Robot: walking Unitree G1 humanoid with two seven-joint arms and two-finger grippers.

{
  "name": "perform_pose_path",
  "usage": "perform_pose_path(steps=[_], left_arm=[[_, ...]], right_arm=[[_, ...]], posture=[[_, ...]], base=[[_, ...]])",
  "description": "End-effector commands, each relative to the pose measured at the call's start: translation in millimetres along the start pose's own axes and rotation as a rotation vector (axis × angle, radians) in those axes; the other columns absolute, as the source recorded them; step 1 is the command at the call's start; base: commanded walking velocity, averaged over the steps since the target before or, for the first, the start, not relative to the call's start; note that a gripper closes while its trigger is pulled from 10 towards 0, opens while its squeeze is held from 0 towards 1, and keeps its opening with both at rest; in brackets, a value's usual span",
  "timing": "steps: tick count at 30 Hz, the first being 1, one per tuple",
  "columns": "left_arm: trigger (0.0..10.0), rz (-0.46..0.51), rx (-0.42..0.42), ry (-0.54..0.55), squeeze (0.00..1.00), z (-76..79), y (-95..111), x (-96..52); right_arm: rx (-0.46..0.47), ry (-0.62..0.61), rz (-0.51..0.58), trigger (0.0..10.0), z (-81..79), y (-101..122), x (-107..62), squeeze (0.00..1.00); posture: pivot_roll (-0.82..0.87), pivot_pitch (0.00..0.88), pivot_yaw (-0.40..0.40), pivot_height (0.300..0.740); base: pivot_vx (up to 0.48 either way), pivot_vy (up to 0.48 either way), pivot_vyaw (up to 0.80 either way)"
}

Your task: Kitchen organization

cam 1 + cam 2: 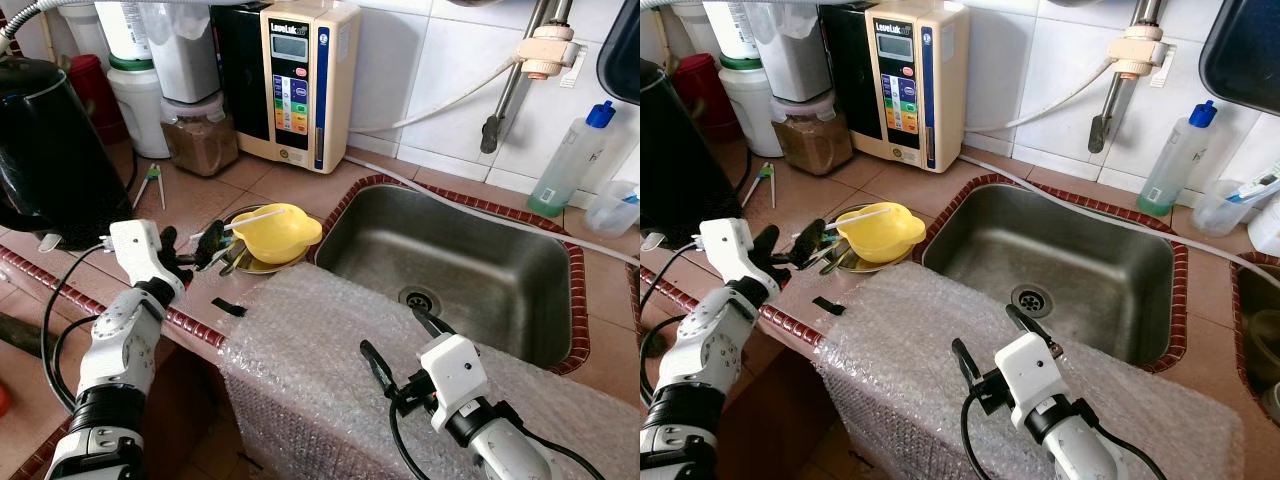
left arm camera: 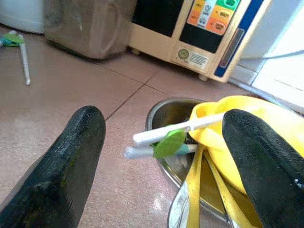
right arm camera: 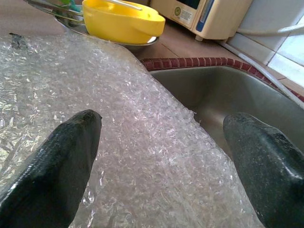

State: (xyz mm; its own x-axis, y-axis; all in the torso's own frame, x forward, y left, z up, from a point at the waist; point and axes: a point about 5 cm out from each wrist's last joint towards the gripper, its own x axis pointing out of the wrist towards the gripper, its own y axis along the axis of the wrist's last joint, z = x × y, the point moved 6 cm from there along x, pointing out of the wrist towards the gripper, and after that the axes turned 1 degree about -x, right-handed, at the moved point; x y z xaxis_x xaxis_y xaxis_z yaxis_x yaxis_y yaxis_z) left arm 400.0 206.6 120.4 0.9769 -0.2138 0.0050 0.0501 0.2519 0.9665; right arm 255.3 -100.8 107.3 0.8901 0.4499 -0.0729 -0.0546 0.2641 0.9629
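A tiled counter [image 1: 200, 190] with a red brick edge is running under a white tiled wall, and a steel sink [image 1: 450, 265] is sitting sunk into it. A sheet of bubble wrap [image 1: 310, 360] is lying over the counter's front edge beside the sink. Against the wall a cream water unit [image 1: 305, 80] is standing, with a jar [image 1: 200, 135] of brown powder to its left and a black kettle [image 1: 50, 150] nearer the front. A bottle [image 1: 565, 160] with a blue cap is standing to the right of the sink, to the right of a tap [image 1: 530, 60].

A yellow bowl [image 1: 275, 232] is resting in a steel dish [image 2: 166, 114] just left of the sink. The left wrist view is bringing out two white sticks [image 2: 161, 137] with a green piece lying across the dish's rim, which the eye views are showing only small. The right wrist view is showing the wrap's bubbles close up.

The left gripper [image 1: 190, 250] is reaching in from the left, its fingers spread apart and empty, near the dish and the sticks. The right gripper [image 1: 400, 335] is hovering over the wrap, its fingers likewise spread and holding nothing, pointing toward the sink.
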Motion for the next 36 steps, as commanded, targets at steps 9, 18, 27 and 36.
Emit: perform_pose_path(steps=[9, 18, 27, 36], left_arm=[[10.0, 0.098, 0.143, 0.159, 0.0, -37.4, 33, -1.2], [10.0, 0.149, 0.264, 0.16, 0.0, -34.6, 43, -0.3], [10.0, 0.12, 0.377, 0.04, 0.0, -14.9, 29, 0.8], [10.0, 0.034, 0.263, -0.031, 0.0, -9.6, 9, 2.3]], right_arm=[[-0.014, -0.004, -0.008, 10.0, 1.2, -3, -3.0, 0.0], [-0.017, 0.002, -0.011, 10.0, 0.7, -5, -4.3, 0.0], [-0.016, 0.004, -0.012, 10.0, -0.6, -5, -4.9, 0.0], [-0.012, 0.002, -0.011, 10.0, -1.6, -5, -4.9, 0.0]], posture=[[0.06, 0.0, 0.029, 0.74], [0.06, 0.0, 0.023, 0.74], [0.06, 0.0, 0.027, 0.74], [0.06, 0.0, 0.033, 0.74]], base=[[0.0, 0.0, 0.0], [0.0, 0.0, 0.0], [0.0, 0.0, 0.0], [0.0, 0.0, 0.0]])
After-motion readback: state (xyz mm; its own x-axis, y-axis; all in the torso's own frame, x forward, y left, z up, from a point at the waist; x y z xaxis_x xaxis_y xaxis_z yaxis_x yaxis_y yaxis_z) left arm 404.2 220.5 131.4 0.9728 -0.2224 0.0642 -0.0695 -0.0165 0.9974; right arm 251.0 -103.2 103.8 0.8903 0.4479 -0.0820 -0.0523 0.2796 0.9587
